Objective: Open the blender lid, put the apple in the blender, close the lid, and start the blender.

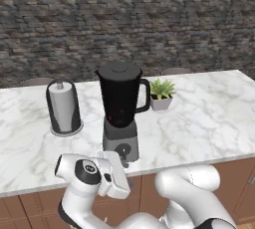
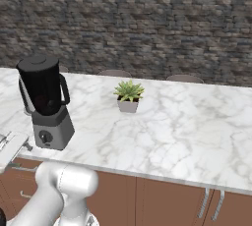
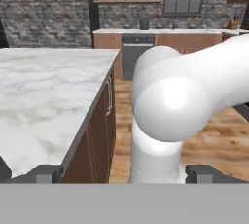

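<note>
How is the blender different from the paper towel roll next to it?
The blender is taller than the paper towel roll. The blender's jar is black and see-through, on a grey boxy base with a dial; the roll is pale and sits in a dark holder on a round foot. The blender has a side handle and a flat lid; the roll has a small knob on top. Both stand upright on the marble counter.
</note>
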